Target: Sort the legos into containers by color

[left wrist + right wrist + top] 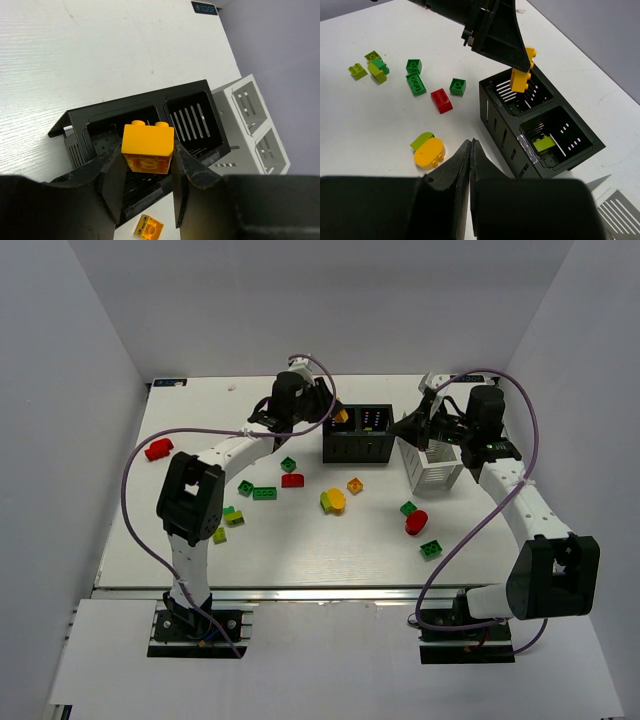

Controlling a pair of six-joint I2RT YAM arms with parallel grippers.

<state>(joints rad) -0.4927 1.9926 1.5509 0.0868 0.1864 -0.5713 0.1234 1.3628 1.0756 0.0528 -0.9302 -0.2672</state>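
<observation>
The left gripper (148, 162) is clamping a small orange-yellow plastic brick (148, 146) over the black two-compartment plastic box (150, 98), above its 9 o'clock compartment in the top view. In the right wrist view the brick's long axis is running 12 to 6, with its studs facing 3 o'clock. The right gripper (470, 150) is hanging pressed together and empty above the white desk (380, 130).

can't read the contents of the black box (357, 450) from the top view: too small. can't see the white basket (225, 107) whole from either wrist: hidden at the lower end by the gripper in one, a mere corner in the other. can't see that box's near wall behind the left gripper (148, 155), nor the lower edge of its orange brick (148, 140).
</observation>
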